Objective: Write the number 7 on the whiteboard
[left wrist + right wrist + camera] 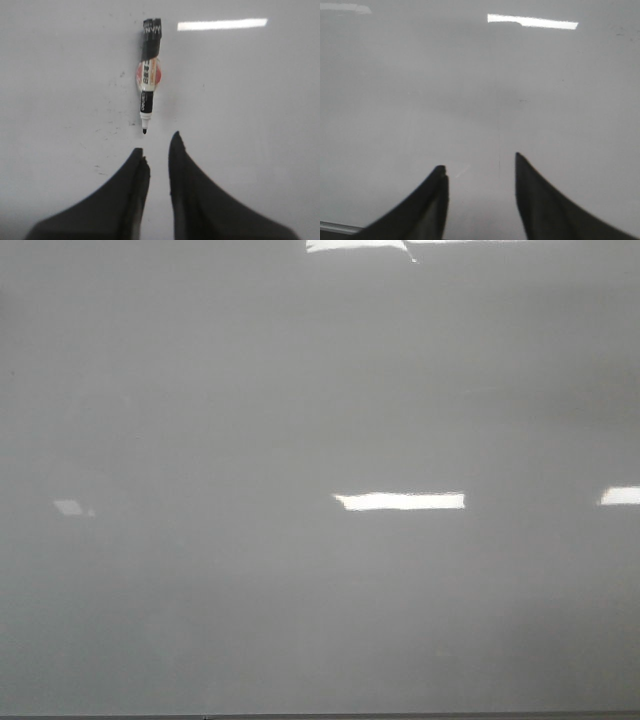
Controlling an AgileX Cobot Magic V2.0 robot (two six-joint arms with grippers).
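Observation:
The whiteboard [300,390] is glossy pale grey and fills the front view; no number 7 shows on it in any view. A marker [147,80] with a black cap end, a red and white label and a bare black tip lies flat on the whiteboard [250,100] in the left wrist view. Its tip points at my left gripper [157,142], which is a short way from it, narrowly open and empty. My right gripper [479,161] is open and empty over the bare whiteboard [470,75]. Neither gripper nor the marker shows in the front view.
Bright rectangular light reflections [400,501] lie on the board. Its thin dark bottom edge [320,716] runs along the front. Faint dark smudges [107,130] sit beside the marker tip. A board edge [335,227] shows beside the right gripper.

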